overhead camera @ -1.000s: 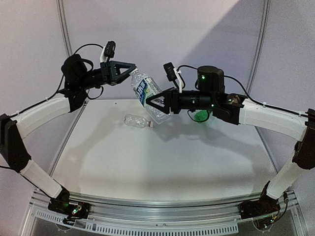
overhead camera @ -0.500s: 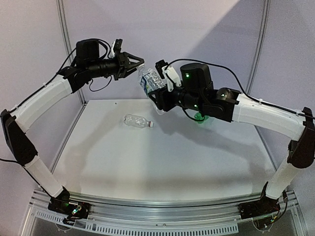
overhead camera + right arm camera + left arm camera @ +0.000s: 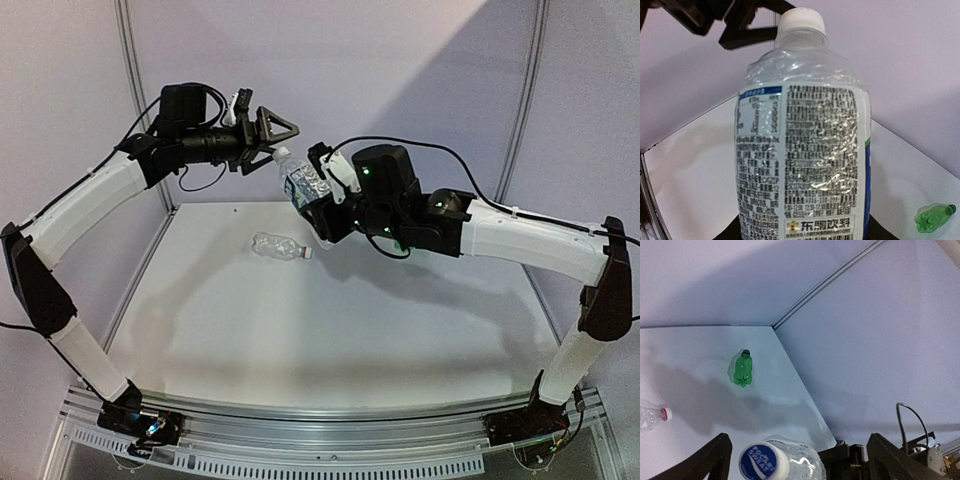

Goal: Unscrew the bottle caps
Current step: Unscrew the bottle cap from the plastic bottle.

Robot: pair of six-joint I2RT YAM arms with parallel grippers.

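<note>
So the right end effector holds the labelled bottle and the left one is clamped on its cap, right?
No: the left end effector is open, fingers apart either side of the cap, per the left wrist view. The right end effector does hold the labelled bottle.

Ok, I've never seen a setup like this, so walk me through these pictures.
Two robot arms are bolted at the near edge of a white table. One picture looks down from above and behind them. The other two come from a camera on each wrist. The right gripper holds a labelled bottle up in the air, with its white cap on. The left gripper is open, its jaws on either side of that cap without gripping it. On the table are a small clear bottle and a green bottle, both lying on their sides.
</note>
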